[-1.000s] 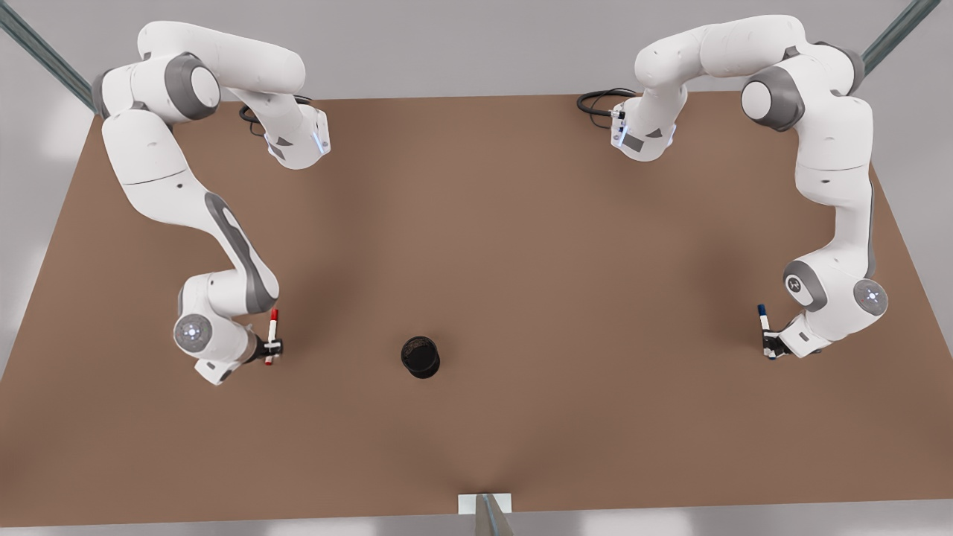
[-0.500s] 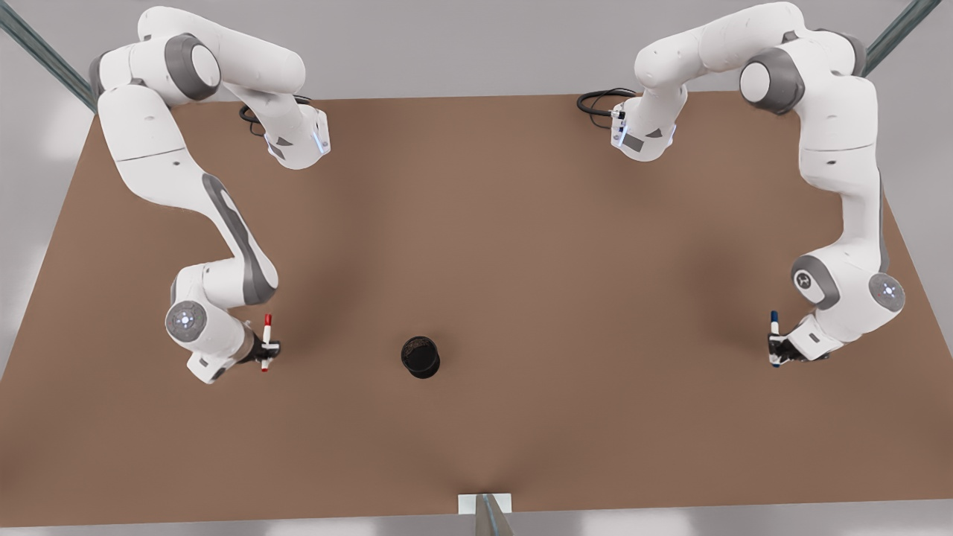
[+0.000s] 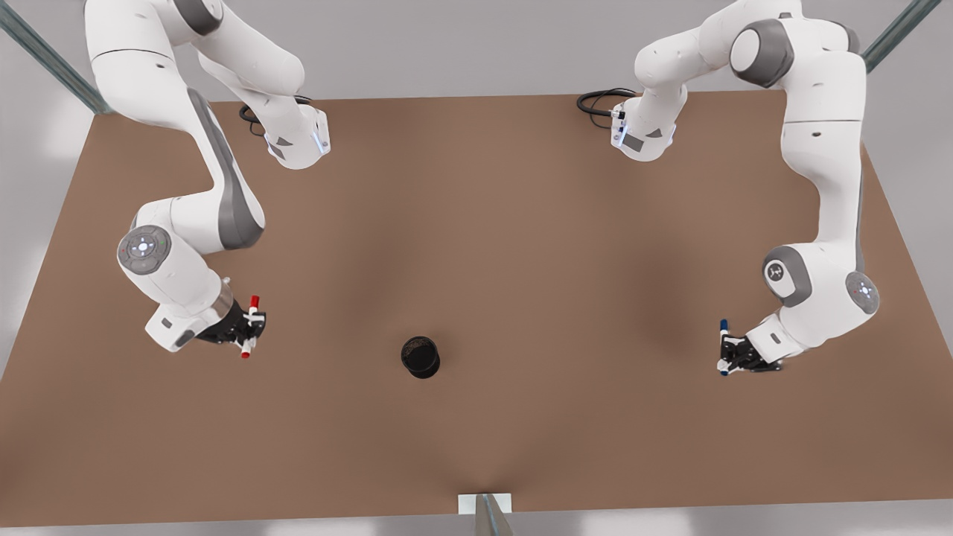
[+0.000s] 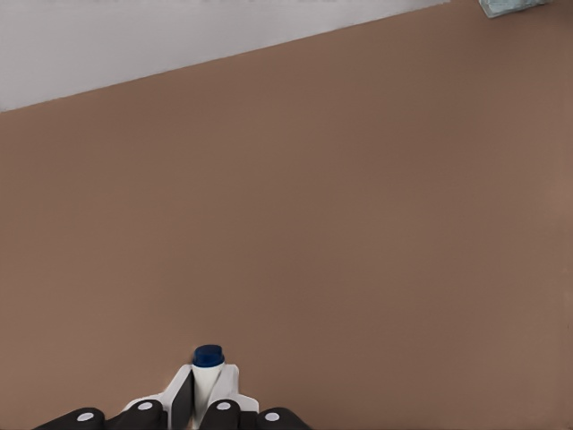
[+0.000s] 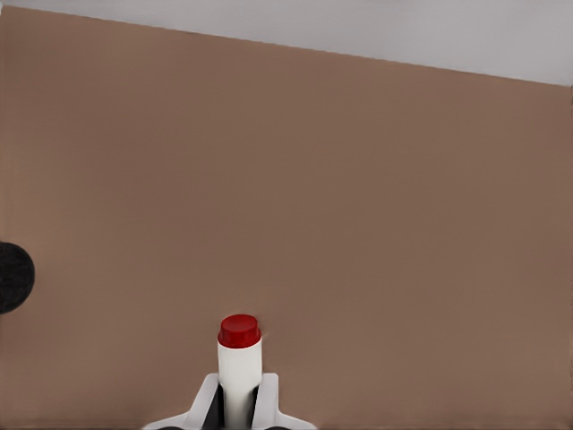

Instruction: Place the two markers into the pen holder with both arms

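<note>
Left gripper (image 3: 724, 348), at the front view's right, clamped on the blue marker (image 3: 722, 345) near mid-barrel, above the brown table (image 3: 521, 246); seen from the left wrist view as white fingertips (image 4: 231, 387) pressed either side of the barrel below the blue end (image 4: 209, 356). Right gripper (image 3: 249, 330), at the front view's left, clenched likewise on the red marker (image 3: 249, 327); red end (image 5: 240, 331) standing out past the fingertips (image 5: 269, 394) in the right wrist view. Pen holder (image 3: 421, 356) upright between the two arms, well apart from both, nearer the right gripper; glimpsed as a dark edge (image 5: 13, 278) in the right wrist view. Neither marker yet in the holder.

Handling, as judged: light, stiff, smooth-barrelled, hence prone to twisting or slipping between flat pads; mid-barrel hold sensible, leaving one end free to enter the narrow mouth; holder small, probably light, shorter than a marker, likely to tip if struck sideways; one marker at a time advisable, lowered near-vertical.
</note>
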### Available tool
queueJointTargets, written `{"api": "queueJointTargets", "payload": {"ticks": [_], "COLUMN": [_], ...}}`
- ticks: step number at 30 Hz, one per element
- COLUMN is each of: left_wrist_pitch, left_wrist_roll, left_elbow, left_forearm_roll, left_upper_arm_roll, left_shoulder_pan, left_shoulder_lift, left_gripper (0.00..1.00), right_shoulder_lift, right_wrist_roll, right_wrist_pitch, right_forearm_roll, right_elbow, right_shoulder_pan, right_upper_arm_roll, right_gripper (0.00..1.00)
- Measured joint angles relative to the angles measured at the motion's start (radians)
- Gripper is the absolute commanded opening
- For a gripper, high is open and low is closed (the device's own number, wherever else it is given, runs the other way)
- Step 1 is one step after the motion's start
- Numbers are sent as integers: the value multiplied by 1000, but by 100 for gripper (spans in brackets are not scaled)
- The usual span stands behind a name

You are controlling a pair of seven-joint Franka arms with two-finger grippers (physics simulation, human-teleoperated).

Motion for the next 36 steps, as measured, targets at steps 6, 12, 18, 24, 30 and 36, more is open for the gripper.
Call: {"api": "queueJointTargets", "payload": {"ticks": [6,12,18,24,30,36], "left_wrist_pitch": [121,590,907,1039,1087,1106], "left_wrist_roll": [-99,-181,-276,-346,-397,-433], "left_elbow": [162,318,413,403,500,534], "left_forearm_roll": [-184,-345,-370,-349,-335,-329], "left_upper_arm_roll": [-106,-107,-70,-39,3,54], "left_shoulder_pan": [-329,-713,-848,-893,-927,-976], "left_shoulder_lift": [55,264,351,402,479,538], "left_gripper": [21,21,21,21,21,21], "right_shoulder_lift": [-11,-13,-18,-24,-25,-25], "right_wrist_roll": [6,10,14,18,21,23], "right_wrist_pitch": [-22,-30,-34,-47,-58,-63], "right_forearm_roll": [2,1,0,-1,-2,-3], "right_elbow": [8,14,15,22,27,31], "right_shoulder_pan": [-1,0,4,5,5,8], "right_upper_arm_roll": [15,24,29,48,54,57], "right_gripper": [21,21,21,21,21,21]}}
